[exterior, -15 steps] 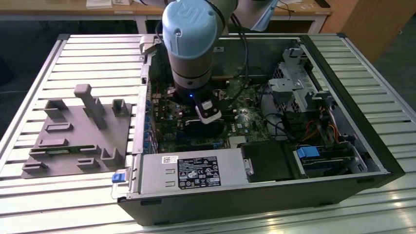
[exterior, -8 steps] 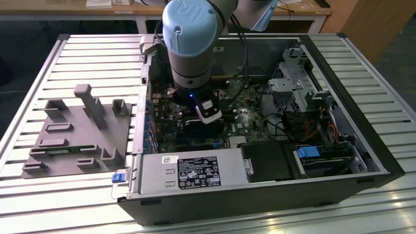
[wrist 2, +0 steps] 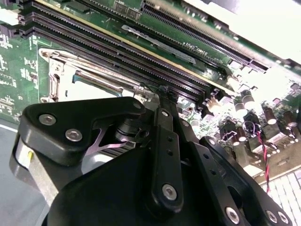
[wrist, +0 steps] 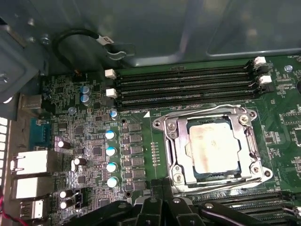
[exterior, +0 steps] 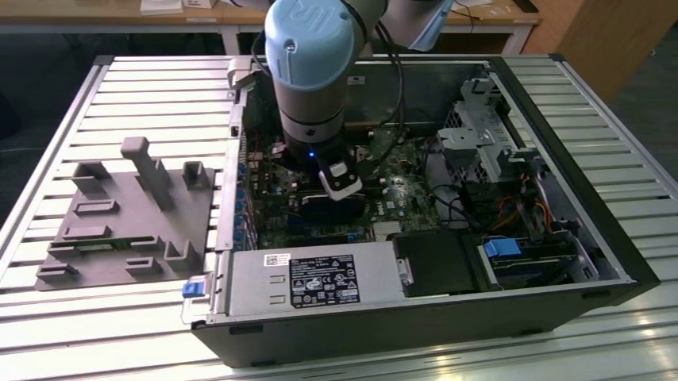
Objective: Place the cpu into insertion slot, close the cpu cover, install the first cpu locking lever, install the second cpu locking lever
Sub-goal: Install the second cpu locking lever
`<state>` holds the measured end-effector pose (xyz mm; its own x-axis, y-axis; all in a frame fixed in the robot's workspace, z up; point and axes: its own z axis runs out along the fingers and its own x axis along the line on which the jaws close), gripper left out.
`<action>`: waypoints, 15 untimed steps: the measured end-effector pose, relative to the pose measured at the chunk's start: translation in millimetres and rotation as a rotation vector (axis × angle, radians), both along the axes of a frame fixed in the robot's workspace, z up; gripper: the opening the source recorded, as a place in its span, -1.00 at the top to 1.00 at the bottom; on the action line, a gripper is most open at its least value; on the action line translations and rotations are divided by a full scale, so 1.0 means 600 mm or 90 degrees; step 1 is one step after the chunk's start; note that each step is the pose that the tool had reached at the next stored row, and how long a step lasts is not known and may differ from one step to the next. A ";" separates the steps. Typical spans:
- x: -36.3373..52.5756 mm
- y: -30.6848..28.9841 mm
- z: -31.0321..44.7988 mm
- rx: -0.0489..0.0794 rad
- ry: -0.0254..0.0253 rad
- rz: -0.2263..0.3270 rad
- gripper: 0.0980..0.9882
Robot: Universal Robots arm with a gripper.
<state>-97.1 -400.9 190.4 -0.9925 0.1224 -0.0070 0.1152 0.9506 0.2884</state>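
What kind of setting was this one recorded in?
Probably a lab or workshop test bench: an open computer case lies on a slatted metal table, with a grey fixture block beside it and wooden desks behind. The arm's tool hangs over the cpu on the motherboard.

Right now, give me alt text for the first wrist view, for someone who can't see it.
A silvery-beige cpu sits in the insertion slot on a green circuit board, framed by the metal cpu cover. Long black memory slots run beside it, and black pincer parts show nearby.
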 end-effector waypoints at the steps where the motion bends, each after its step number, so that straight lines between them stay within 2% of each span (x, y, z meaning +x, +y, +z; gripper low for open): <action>1: 0.000 0.0000 0.002 0.000 -0.0001 0.000 0.99; 7: 0.000 0.0000 0.017 0.000 0.0000 0.001 0.99; 10: 0.003 0.0001 0.018 0.000 -0.0001 0.001 0.99; 15: 0.017 0.0000 0.018 -0.002 0.0004 0.001 0.99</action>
